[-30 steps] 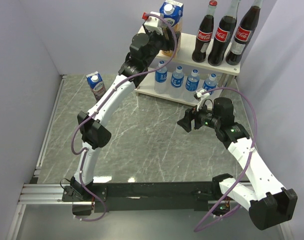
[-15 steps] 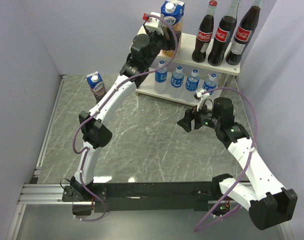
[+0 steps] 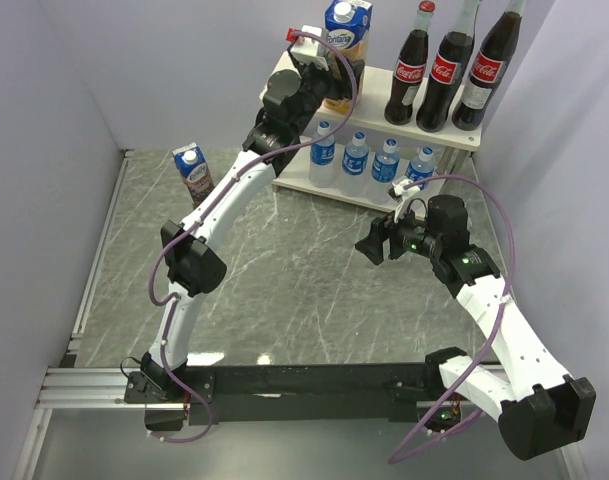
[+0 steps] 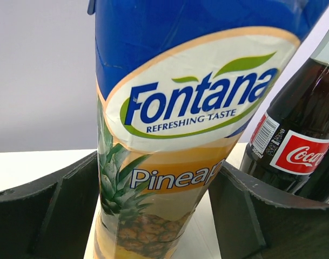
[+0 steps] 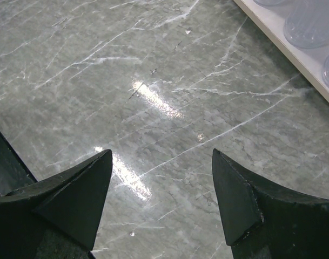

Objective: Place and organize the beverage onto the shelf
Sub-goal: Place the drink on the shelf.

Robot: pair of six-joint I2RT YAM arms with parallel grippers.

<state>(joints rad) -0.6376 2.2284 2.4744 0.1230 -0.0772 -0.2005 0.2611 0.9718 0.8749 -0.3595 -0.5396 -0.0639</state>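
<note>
Reaching up and away from its base, the left arm has its left end effector (image 4: 156, 162) at the top board of the shelf (image 3: 436, 136), a small two-tier rack of pale boards. Between its two dark fingers stands the pineapple carton (image 4: 169, 108), upright on that board, blue-topped with a pineapple printed low on its face. Each finger lies against or just beside one side of the carton. I cannot tell whether they are pressing it or only flanking it.

Just beyond the right-hand finger stands a cola bottle (image 4: 294, 135), the nearest of three dark cola bottles (image 3: 449, 68) lined up on the same board, further off to that end effector's right. Below it, on the lower board, four small water bottles (image 3: 355, 155) stand in a row.

The grape carton (image 3: 193, 172) stands upright on the grey marbled counter (image 3: 284, 270), well apart from the left end effector, beside the arm's forearm and off the shelf.

The right end effector (image 5: 161, 154) hovers over bare counter with its fingers spread wide and nothing between them. The front edge of the shelf's lower board lies near it, ahead and to its right, with the clear bases of the water bottles just visible there. The bottles are apart from the fingers.
</note>
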